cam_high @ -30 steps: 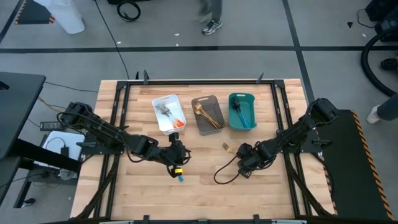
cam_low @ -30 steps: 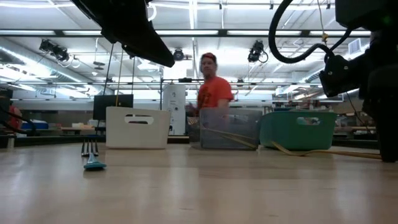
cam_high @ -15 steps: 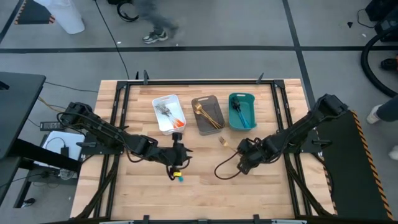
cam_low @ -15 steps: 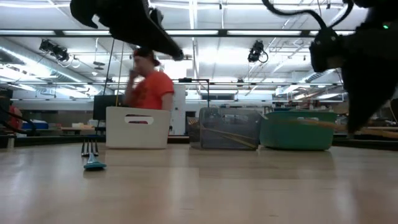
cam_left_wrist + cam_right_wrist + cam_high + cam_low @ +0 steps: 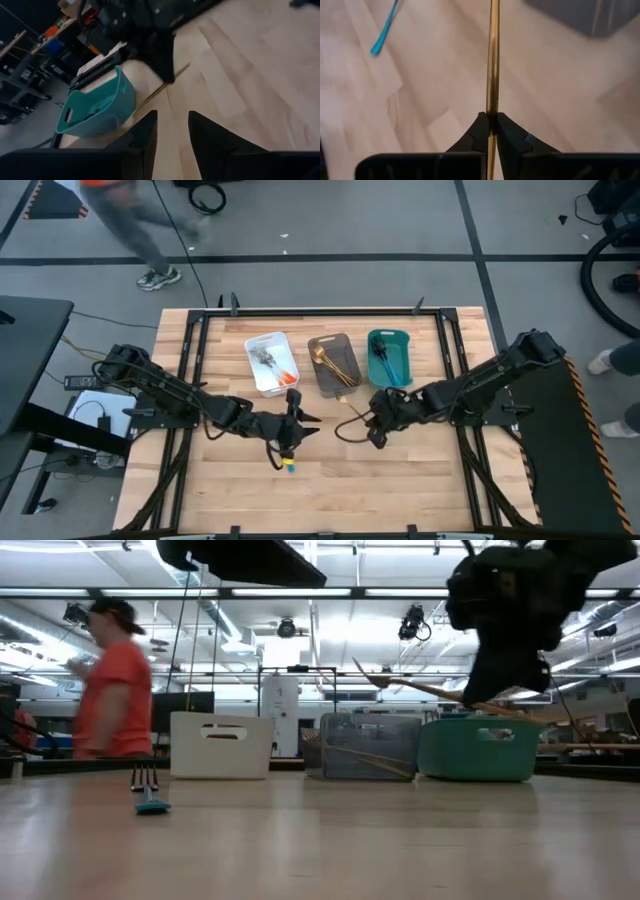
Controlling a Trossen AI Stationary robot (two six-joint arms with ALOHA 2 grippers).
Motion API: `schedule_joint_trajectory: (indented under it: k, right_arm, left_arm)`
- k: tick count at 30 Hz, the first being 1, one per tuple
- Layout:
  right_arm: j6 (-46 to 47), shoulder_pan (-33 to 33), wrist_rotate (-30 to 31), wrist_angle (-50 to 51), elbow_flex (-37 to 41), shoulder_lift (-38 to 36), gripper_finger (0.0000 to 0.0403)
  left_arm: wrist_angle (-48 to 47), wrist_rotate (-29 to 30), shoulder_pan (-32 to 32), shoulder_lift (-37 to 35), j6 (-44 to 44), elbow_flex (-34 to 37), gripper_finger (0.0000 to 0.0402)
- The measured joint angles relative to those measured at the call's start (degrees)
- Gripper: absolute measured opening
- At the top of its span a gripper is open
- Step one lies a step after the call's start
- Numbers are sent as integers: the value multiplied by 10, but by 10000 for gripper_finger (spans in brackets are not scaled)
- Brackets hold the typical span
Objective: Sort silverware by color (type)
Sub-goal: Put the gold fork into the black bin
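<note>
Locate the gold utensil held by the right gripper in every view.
High view: gold utensil just below the grey bin, at the right gripper.
Low view: raised, slanting above the grey bin, left of the teal bin.
Left wrist view: thin gold line beside the teal bin.
Right wrist view: upright at centre, pinched between the fingers.
Shared landmark: the teal bin.

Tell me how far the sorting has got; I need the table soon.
Mostly done: the white bin holds orange-handled pieces, the grey bin gold ones, the teal bin blue ones. In hand: the right gripper is shut on a gold utensil, lifted off the table near the grey bin. Left: one blue fork lies on the table below the left gripper, which is open and empty.
</note>
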State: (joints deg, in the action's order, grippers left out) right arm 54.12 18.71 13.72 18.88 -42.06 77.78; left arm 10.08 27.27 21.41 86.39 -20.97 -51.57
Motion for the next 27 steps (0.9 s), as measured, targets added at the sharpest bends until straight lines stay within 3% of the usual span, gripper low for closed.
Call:
schedule_joint_trajectory:
  k: [8,19,27]
  right_arm:
    - [-88,-86,-36,-12,-28,14,26]
    - [-213,-171,-59,81,-183,76,26]
    - [-299,-238,-58,87,-234,101,26]
  left_arm:
    - [-10,0,-1,0,101,0,118]
    - [-80,1,23,-70,146,-1,118]
    - [-118,1,20,-72,203,-1,118]
